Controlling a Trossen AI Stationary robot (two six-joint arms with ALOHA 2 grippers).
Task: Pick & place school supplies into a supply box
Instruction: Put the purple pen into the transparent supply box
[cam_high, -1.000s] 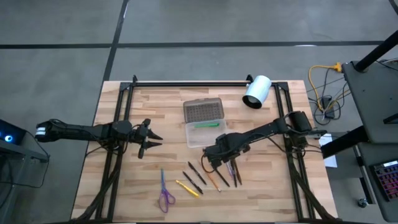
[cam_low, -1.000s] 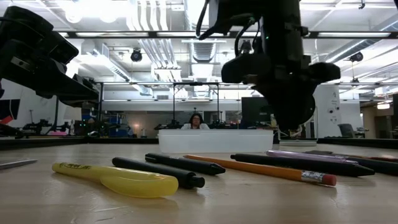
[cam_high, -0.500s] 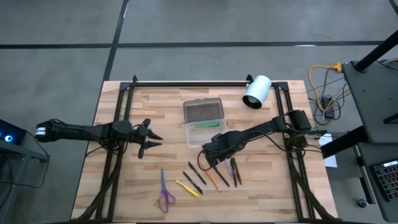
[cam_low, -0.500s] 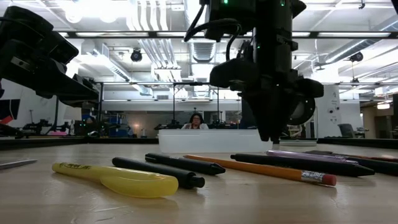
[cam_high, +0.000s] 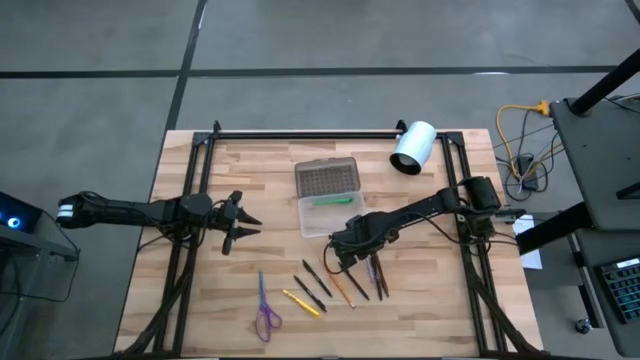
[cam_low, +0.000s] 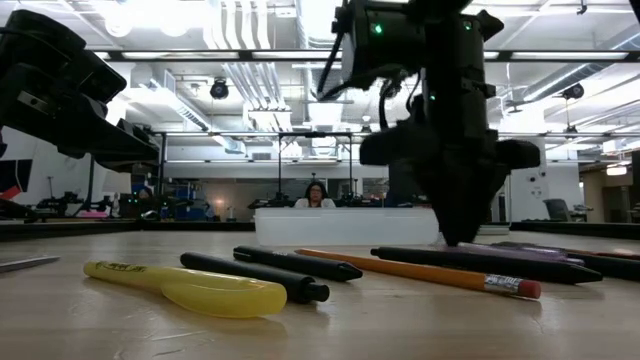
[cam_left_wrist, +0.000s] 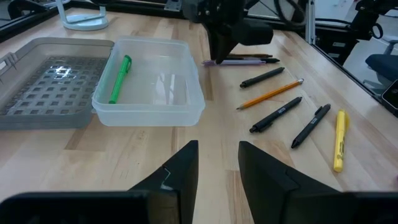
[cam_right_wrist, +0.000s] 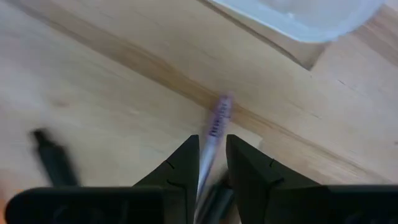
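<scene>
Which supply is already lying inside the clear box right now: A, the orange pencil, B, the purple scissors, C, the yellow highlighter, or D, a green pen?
D: a green pen lies alone inside the clear box; the other supplies lie out on the table.

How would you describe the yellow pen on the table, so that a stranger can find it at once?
Start from the clear supply box at the table's middle and go to the loose pens lying on its near side. The yellow pen lies at that row's left end, between the purple-handled scissors and a black pen. It alone there is bright yellow.
</scene>
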